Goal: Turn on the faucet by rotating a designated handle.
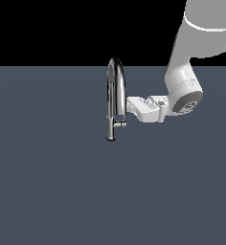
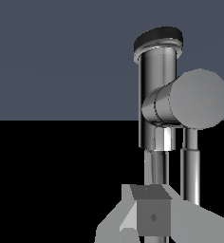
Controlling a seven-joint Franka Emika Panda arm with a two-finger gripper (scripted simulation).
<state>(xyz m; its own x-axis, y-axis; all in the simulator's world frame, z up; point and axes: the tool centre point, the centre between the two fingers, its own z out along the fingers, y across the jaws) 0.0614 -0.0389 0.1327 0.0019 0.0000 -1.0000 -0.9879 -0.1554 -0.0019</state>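
Now, gripper: horizontal, fingertips at the spout; how far open, I cannot tell; no grasp visible.
Handle: just below the fingertips, apart, jutting sideways.
Faucet: upright directly ahead of the fingertips, on grey floor.
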